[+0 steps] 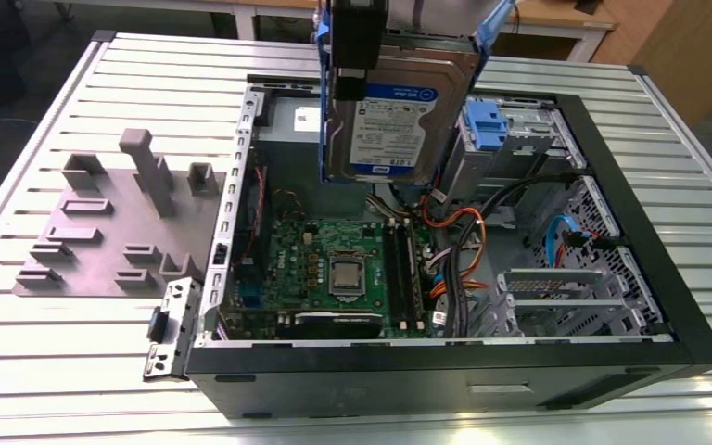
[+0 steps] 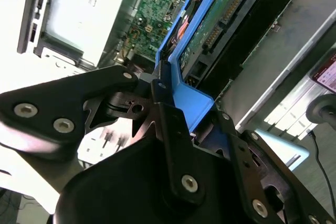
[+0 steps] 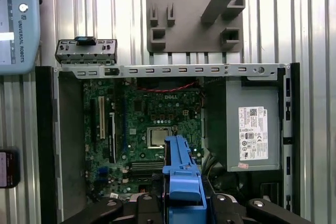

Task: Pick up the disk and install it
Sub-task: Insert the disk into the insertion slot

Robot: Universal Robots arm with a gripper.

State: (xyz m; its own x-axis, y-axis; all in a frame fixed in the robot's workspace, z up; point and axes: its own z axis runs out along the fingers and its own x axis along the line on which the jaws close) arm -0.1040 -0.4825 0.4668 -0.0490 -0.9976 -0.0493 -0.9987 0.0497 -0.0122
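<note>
The disk (image 1: pixel 396 125) hangs upright above the open computer case (image 1: pixel 653 306), its white-and-blue label facing the exterior camera and its blue carrier frame (image 1: pixel 324 111) along the edge. My gripper (image 1: pixel 351 82) comes down from above and is shut on that frame at the disk's upper edge. In the second wrist view the black fingers (image 2: pixel 167 124) clamp the blue frame (image 2: pixel 189 98), and the disk's green circuit-board side (image 2: pixel 220 22) shows beyond. In the first wrist view the blue frame (image 3: pixel 181 174) sticks out over the motherboard (image 3: pixel 152 129).
The case lies on its side on a slatted metal table (image 1: pixel 71 389). Inside are cables (image 1: pixel 455 232), a blue bracket (image 1: pixel 486 125) at the drive bay and a grey box with a white sticker (image 3: pixel 252 129). A grey fixture plate (image 1: pixel 108 222) lies to the exterior view's left.
</note>
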